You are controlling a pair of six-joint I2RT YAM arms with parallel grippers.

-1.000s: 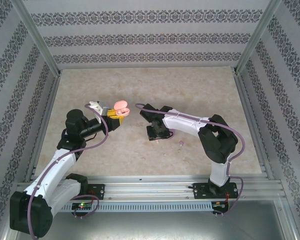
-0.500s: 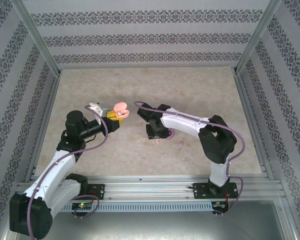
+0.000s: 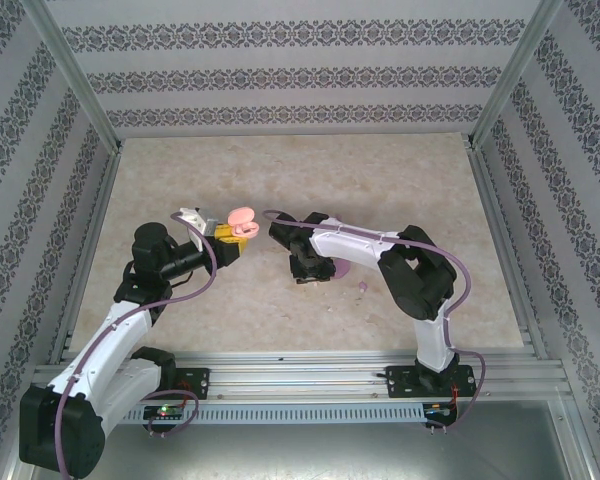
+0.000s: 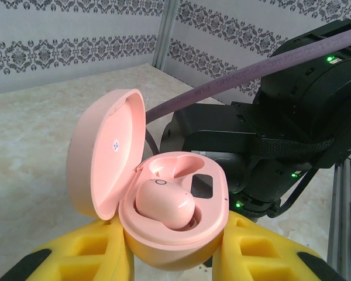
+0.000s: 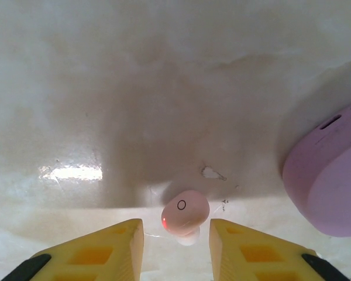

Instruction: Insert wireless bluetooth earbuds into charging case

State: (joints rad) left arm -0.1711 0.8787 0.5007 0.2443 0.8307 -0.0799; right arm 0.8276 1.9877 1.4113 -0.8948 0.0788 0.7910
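Pink earbud [image 5: 185, 213] lies on the bench [image 5: 164, 88] between your closing right jaws; left jaws grasp the open pink case [image 4: 99, 158].

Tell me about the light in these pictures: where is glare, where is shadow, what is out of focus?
Right wrist view: a glare patch on the table left of the pink earbud, a dark shadow beyond it, the purple case soft-edged. Left wrist view: the open pink case evenly lit and sharp, the yellow fingers under it slightly blurred. Top external view: soft, even light.
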